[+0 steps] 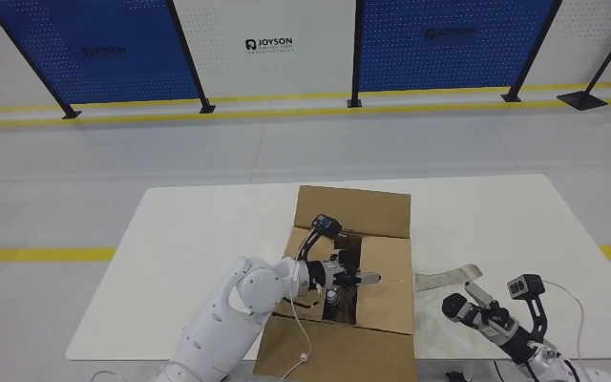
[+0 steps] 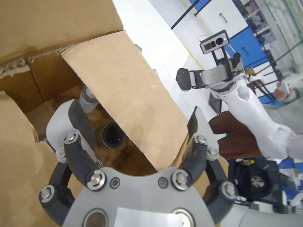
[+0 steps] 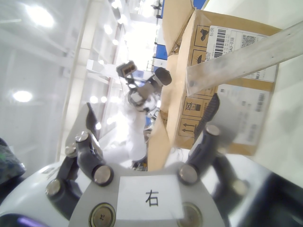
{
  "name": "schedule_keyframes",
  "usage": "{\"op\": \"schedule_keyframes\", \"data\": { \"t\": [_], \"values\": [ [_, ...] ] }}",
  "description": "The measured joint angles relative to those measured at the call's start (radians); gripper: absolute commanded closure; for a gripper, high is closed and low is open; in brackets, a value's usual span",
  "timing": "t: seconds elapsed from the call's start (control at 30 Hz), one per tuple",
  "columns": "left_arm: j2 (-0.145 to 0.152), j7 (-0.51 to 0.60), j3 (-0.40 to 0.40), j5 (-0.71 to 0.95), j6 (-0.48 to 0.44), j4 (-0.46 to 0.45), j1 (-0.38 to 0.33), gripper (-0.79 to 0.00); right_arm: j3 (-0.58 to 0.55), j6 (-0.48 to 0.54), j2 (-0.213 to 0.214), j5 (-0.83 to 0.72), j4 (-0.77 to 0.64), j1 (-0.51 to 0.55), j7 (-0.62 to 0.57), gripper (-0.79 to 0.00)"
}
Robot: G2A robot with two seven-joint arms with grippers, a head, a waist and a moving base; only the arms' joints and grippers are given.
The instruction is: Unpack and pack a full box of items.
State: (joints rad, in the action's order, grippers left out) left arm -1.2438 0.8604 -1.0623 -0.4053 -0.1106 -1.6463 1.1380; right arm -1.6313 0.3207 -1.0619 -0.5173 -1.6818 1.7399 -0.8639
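Top view. Shows a smooth white table (image 1: 191, 248) with a brown corrugated cardboard box (image 1: 387, 277) near its 6 o'clock edge, flaps folded outward. Finds the left gripper (image 1: 370, 279) over the box's open slot, its arm entering from 8 o'clock. Places the right gripper (image 1: 454, 307) at 4 o'clock from the box, above the table. Picks out a pale, translucent strip of tape (image 1: 449, 278) sticking out above the table at 3 o'clock from the box, just beside it. Takes in blue perforated panels (image 1: 95, 48) and a white one at 12 o'clock, each bearing a small printed logo.

Left wrist view. Looks into the box past a flap with a torn, ragged corrugated edge. Shows the left gripper's ribbed black fingers (image 2: 79, 121) spread wide, holding nothing. Reveals, down inside the box, a clear plastic bottle (image 2: 87, 99) and a black round-mouthed container (image 2: 113, 135) near each other.

Right wrist view. Faces the box's side wall, with a white rectangular shipping label (image 3: 227, 38) carrying barcodes and a square code, plus a column of black handling pictograms (image 3: 191, 106). Shows the right gripper's fingers (image 3: 210, 112) parted wide, nothing between them. Sees the tape strip crossing in front of the wall, ending near one fingertip; cannot tell whether touching. Notes a white sticker (image 3: 151, 199) with one black character on the grey metal base.
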Motion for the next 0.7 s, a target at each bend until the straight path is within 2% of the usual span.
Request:
{"op": "schedule_keyframes", "data": {
  "t": [0.07, 0.17, 0.5, 0.7],
  "values": [
    [-0.002, 0.002, -0.001, 0.02, 0.066, 0.008, -0.001, -0.785, 0.017, -0.004, -0.002, 0.013, 0.013, -0.006, 0.007, -0.785],
    [-0.002, 0.019, 0.009, 0.021, 0.115, 0.009, -0.005, -0.785, 0.049, -0.004, -0.005, 0.03, 0.035, -0.021, 0.024, -0.785],
    [-0.007, 0.032, 0.033, 0.094, 0.14, 0.02, -0.017, -0.785, 0.177, 0.005, -0.024, 0.113, 0.114, -0.118, 0.113, -0.785],
    [-0.008, 0.037, 0.046, 0.118, 0.149, 0.008, -0.008, -0.785, 0.243, 0.018, -0.037, 0.105, 0.161, -0.186, 0.133, -0.785]
  ]
}}
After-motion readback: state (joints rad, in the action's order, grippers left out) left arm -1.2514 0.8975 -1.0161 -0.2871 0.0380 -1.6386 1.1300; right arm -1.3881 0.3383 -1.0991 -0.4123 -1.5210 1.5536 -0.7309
